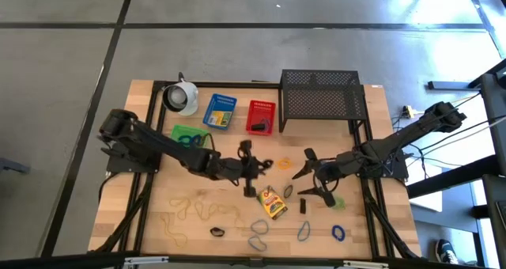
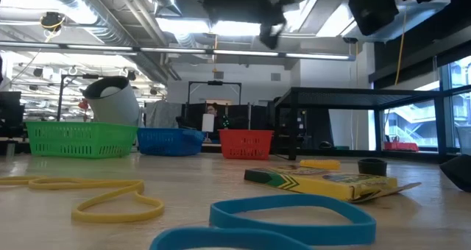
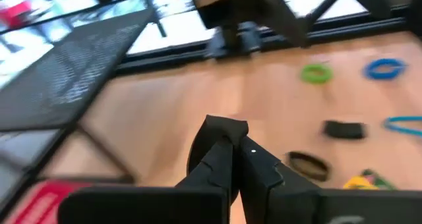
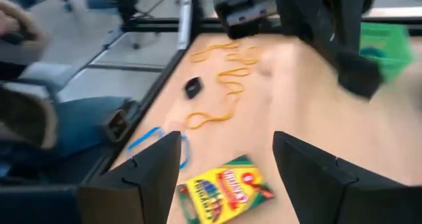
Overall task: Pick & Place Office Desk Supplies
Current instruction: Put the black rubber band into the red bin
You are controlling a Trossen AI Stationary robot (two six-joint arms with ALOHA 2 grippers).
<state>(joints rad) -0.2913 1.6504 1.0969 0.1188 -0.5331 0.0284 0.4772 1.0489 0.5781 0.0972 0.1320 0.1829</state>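
My left gripper hovers over the table's middle, shut on a small dark band. My right gripper is open and faces it from the right. It touches nothing, and a yellow-green crayon box lies flat just past its fingers. Rubber-band loops lie flat along the near half: yellow ones, blue ones and a green one. Other dark bands rest on the wood. My left gripper pinches the small dark band between the free ends of its two fingers. The band is lifted clear of the table. Which part of the band the fingers are on cannot be told.
Along the far edge stand a white cup, green, blue and red baskets, and a black mesh rack. A seated person shows beyond the table edge in the right wrist view.
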